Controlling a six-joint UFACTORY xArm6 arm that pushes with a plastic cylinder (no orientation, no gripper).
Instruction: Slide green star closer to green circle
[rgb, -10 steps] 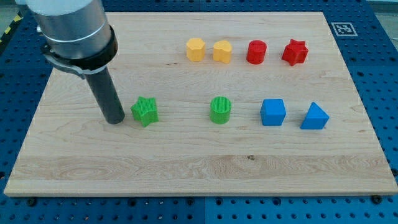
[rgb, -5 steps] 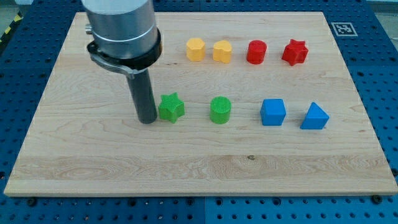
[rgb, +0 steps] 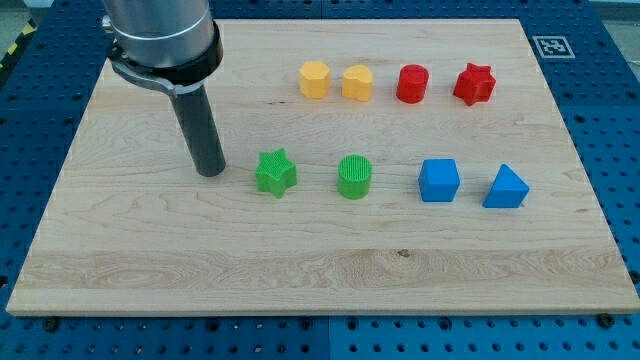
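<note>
The green star (rgb: 275, 172) lies on the wooden board (rgb: 300, 270) left of centre. The green circle (rgb: 355, 176) stands a short gap to its right, apart from it. My tip (rgb: 211, 172) rests on the board to the left of the green star, with a clear gap between them. The dark rod rises from the tip toward the view's top left.
Along the view's top stand a yellow hexagon (rgb: 314, 79), a yellow heart-like block (rgb: 357, 82), a red cylinder (rgb: 412, 83) and a red star (rgb: 474, 84). Right of the green circle sit a blue cube (rgb: 439, 180) and a blue triangle-like block (rgb: 506, 187).
The green star was pushed right, closer to the green circle, then stayed put. My tip followed it right, then drew back to the left and slightly up, off the star.
</note>
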